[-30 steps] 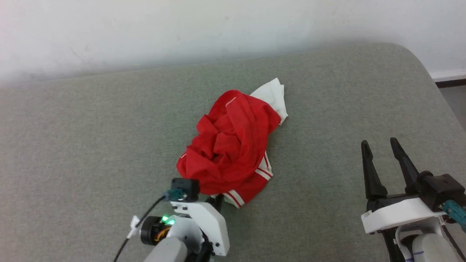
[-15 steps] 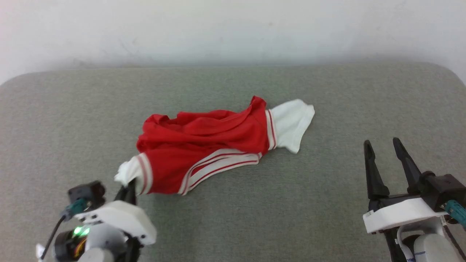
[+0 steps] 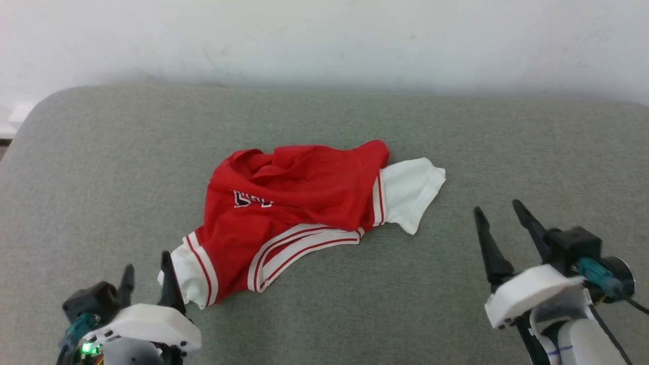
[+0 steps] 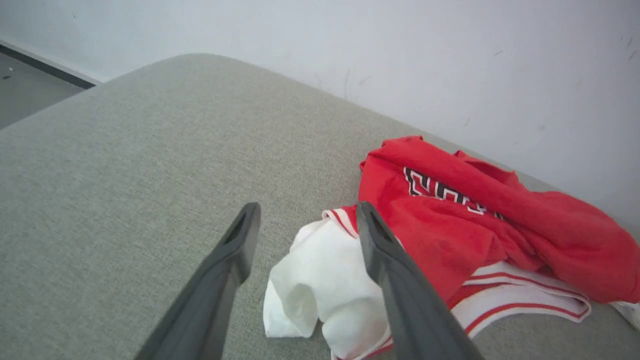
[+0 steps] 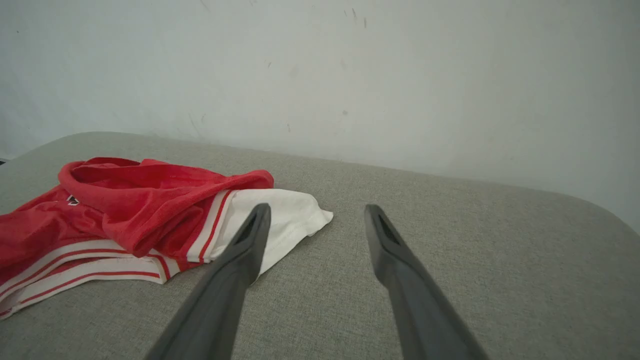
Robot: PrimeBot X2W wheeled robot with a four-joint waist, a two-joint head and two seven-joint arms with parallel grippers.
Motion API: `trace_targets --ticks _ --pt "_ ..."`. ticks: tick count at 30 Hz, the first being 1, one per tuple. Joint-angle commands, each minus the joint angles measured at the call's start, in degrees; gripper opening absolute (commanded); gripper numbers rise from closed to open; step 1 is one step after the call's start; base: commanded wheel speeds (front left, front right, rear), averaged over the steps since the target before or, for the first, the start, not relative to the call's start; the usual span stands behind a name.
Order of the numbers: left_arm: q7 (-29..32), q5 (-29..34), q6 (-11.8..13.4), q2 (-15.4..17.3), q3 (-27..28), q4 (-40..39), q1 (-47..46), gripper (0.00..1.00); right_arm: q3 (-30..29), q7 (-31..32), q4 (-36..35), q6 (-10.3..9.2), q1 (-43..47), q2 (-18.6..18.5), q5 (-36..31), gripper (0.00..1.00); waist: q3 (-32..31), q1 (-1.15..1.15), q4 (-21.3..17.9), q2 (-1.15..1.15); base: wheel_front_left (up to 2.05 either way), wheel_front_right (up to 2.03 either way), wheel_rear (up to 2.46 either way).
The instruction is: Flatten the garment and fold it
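Observation:
The garment point(image 3: 304, 197) lies crumpled and stretched sideways on the grey-green surface, red with a white sleeve at each end and striped trim along its near edge. Part of a black, white-outlined print shows on top. My left gripper point(image 3: 147, 271) is open at the lower left, its right finger beside the near white sleeve point(image 3: 185, 279). In the left wrist view that sleeve point(image 4: 320, 280) rests loose between the fingers of the left gripper point(image 4: 306, 210). My right gripper point(image 3: 497, 209) stands open, apart from the far sleeve point(image 3: 410, 192). The right gripper point(image 5: 317, 209) holds nothing beside the garment point(image 5: 150, 200).
The padded grey-green table top point(image 3: 324, 314) runs back to a white wall point(image 3: 324, 40). Its rounded left corner point(image 3: 35, 106) is in sight, with dark floor point(image 4: 25, 95) beyond it in the left wrist view.
My left gripper pulled the bunched garment out to the left by its white sleeve, then opened and let the sleeve drop. The head camera turned left. The right gripper stayed open.

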Motion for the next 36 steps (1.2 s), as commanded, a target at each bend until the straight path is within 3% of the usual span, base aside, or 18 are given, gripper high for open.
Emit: trace_targets --ticks 1,6,10,16,23,24,25,26,30,36 --pt "-2.78 1.12 -0.50 -0.30 0.53 -0.03 -1.01 1.00 0.36 1.40 0.06 -0.11 -1.45 0.02 -0.65 1.00 1.08 0.00 1.40 0.00 0.00 0.00 0.00" --pt "-11.65 4.71 -2.51 -2.33 0.96 1.55 -4.14 1.00 1.57 9.88 3.11 -0.11 -6.75 0.02 -1.68 1.00 3.51 0.00 4.22 0.00 0.00 0.00 0.00" --pt "-12.40 9.53 -3.79 -5.35 1.42 -0.42 -6.51 1.00 2.16 18.19 7.69 -0.11 -11.62 0.02 -1.87 1.00 6.24 0.00 6.54 0.00 0.00 0.00 0.00" --pt "-12.44 15.33 -7.95 -10.18 3.87 -2.20 -7.89 1.00 2.93 30.68 13.01 -0.11 -18.12 0.02 -2.99 1.00 9.78 0.00 9.06 0.00 0.00 0.00 0.00" --pt "-12.45 17.05 -11.15 -12.28 6.56 -0.67 -8.33 1.00 2.92 43.64 16.64 -0.11 -20.41 0.02 -5.34 1.00 10.85 0.00 9.75 0.00 0.00 0.00 0.00" --pt "-12.45 17.16 -11.41 -12.38 6.96 -0.50 -8.33 1.00 2.77 45.34 16.78 -0.11 -20.09 0.02 -4.95 0.62 10.71 0.00 9.64 0.00 0.00 0.00 0.00" --pt "-12.45 17.28 -11.62 -12.45 7.38 -0.35 -8.28 1.00 2.78 46.76 16.73 -0.11 -19.69 0.02 -4.55 0.35 10.50 0.00 9.45 0.00 0.00 0.00 0.00" --pt "-12.45 17.43 -11.77 -12.50 7.79 -0.21 -8.20 1.00 2.65 47.56 16.37 -0.11 -19.27 0.02 -4.03 0.00 10.21 0.00 9.19 0.00 0.00 0.00 0.00" --pt "-12.45 17.99 -12.11 -12.61 8.93 0.30 -7.71 1.00 -0.51 44.73 12.43 -0.11 -17.47 0.01 -3.78 0.00 8.59 0.00 7.73 0.00 0.00 0.00 0.00" --pt "-12.45 18.52 -12.51 -12.63 9.64 1.12 -6.21 1.00 -10.36 38.97 3.11 -0.11 -11.05 0.00 -4.86 0.00 5.34 0.00 4.83 0.00 0.00 0.00 0.00"
